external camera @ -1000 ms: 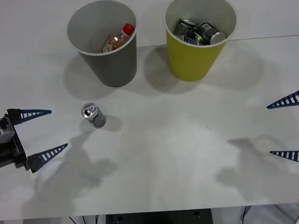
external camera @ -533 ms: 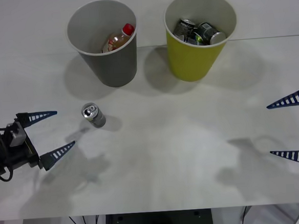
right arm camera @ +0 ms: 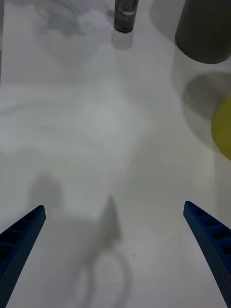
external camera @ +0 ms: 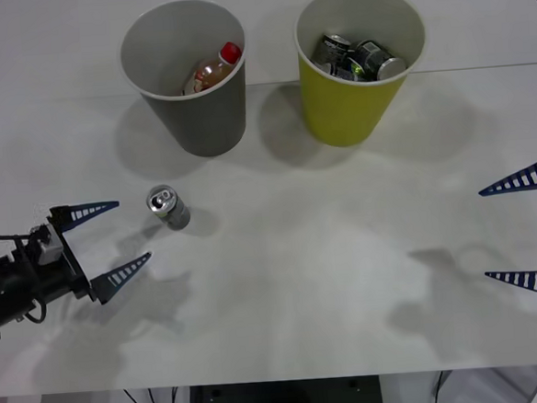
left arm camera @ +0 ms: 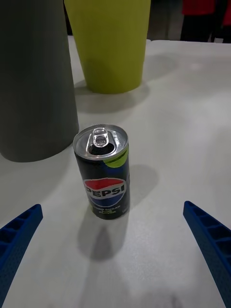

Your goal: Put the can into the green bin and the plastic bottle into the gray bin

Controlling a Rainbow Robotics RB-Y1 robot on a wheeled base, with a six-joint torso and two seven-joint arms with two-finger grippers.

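Observation:
A small dark can with a silver top stands upright on the white table, in front of the gray bin. The plastic bottle with its red cap lies inside the gray bin. To the right stands the green bin, holding several cans. My left gripper is open, low over the table just left of the can, its fingers pointing at it. At the right edge my right gripper hangs open, holding nothing.
The white table stretches wide and bare between the two arms. A seam in the tabletop runs behind the bins. Dark and red shapes stand beyond the table's far edge in the left wrist view.
My left gripper has moved right and slightly nearer, closing in on the can, still open. The can, both bins and the right arm have stayed put.

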